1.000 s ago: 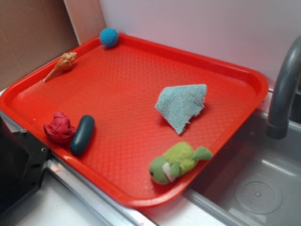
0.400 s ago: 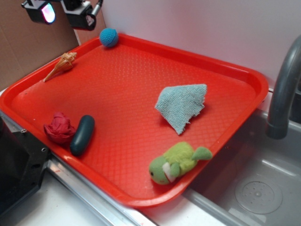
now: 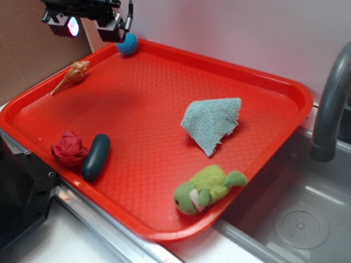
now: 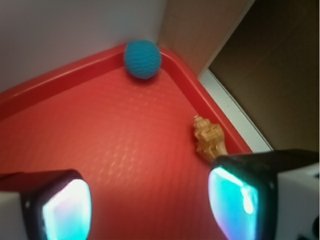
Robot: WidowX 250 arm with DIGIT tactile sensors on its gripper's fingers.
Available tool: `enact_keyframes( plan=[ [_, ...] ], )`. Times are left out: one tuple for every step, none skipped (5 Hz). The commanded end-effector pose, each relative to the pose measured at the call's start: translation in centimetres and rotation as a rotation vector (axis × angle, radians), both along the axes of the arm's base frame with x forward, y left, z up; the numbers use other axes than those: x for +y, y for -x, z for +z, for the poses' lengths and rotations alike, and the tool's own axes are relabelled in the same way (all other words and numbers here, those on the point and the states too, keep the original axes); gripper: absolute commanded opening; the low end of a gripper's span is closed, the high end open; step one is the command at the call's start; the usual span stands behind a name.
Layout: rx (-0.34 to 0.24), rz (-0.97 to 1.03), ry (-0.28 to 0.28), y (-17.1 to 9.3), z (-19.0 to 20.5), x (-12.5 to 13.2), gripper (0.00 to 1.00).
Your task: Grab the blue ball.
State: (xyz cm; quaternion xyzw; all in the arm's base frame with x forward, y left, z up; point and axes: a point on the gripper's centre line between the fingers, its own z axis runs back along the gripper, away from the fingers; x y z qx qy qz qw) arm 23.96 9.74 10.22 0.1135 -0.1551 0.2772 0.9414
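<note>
The blue ball (image 3: 129,46), small, round and knitted, sits in the far left corner of the red tray (image 3: 164,60). In the wrist view the blue ball (image 4: 142,59) lies ahead, against the tray's corner rim. My gripper (image 3: 88,26) hangs above the tray's far left edge, just left of the ball and partly in front of it. In the wrist view my gripper (image 4: 150,207) is open and empty, with bare red tray between the two glowing fingertips (image 4: 235,202).
On the tray lie a tan seashell (image 3: 71,76), also in the wrist view (image 4: 207,140), a crumpled red cloth (image 3: 68,148), a dark teal capsule (image 3: 96,156), a pale blue-grey cloth (image 3: 213,123) and a green plush toy (image 3: 205,189). A grey faucet (image 3: 332,104) and sink stand right.
My gripper came into view at the top left and has moved right and lower, close to the blue ball. Nothing on the tray moved.
</note>
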Motion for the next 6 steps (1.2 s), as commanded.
enact_keyframes(
  plan=[
    [-0.052,-0.014,-0.103,-1.8,2.1,2.2,1.00],
    [-0.052,-0.014,-0.103,-1.8,2.1,2.2,1.00],
    [-0.052,-0.014,-0.103,-1.8,2.1,2.2,1.00],
    [-0.257,0.000,-0.007,-3.7,-0.1,4.0,1.00],
    [-0.238,0.020,-0.017,-4.9,-1.3,4.6,1.00],
    [-0.193,0.035,-0.010,-6.3,-2.4,5.8,1.00]
  ],
)
